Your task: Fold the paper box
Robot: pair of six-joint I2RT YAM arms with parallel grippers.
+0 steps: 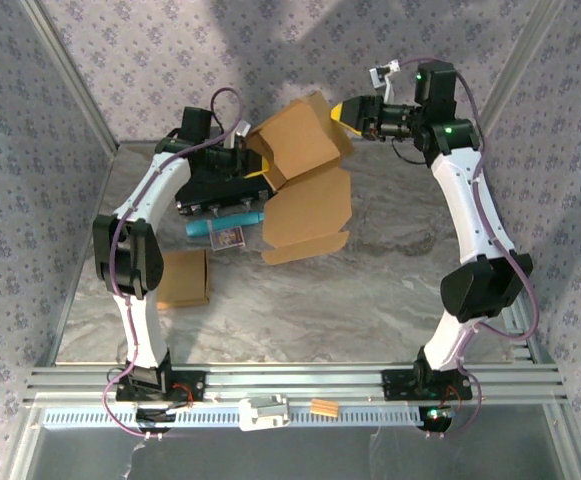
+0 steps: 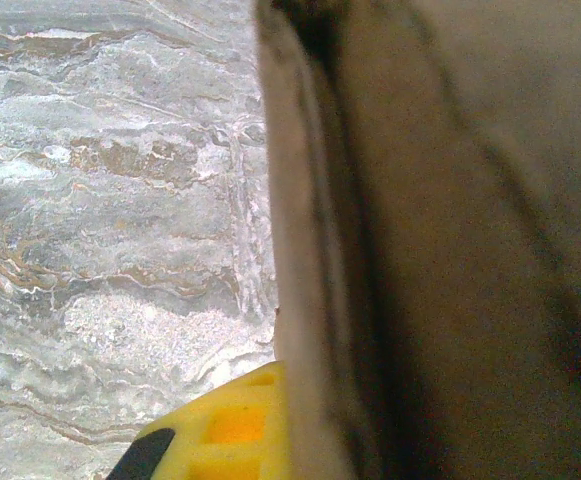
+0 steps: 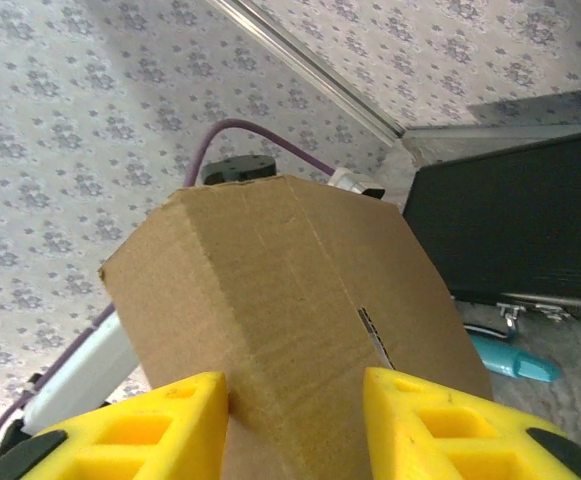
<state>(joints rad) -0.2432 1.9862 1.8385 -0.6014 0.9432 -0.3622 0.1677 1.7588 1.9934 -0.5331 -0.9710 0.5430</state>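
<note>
One brown corrugated paper box (image 1: 305, 170), half folded with a broad flap hanging open beneath it, is held tilted above the far middle of the marbled table (image 1: 370, 290). The clenched left gripper (image 1: 258, 165) pinches its left wall and the right gripper (image 1: 348, 113) is letting go of its upper right edge. The overhead view shows a black case (image 1: 210, 185) left of the box and a flat cardboard piece (image 1: 185, 278) lying well apart, while the right wrist view shows a folded ridge filling the gap between the yellow fingers (image 3: 140, 430).
</note>
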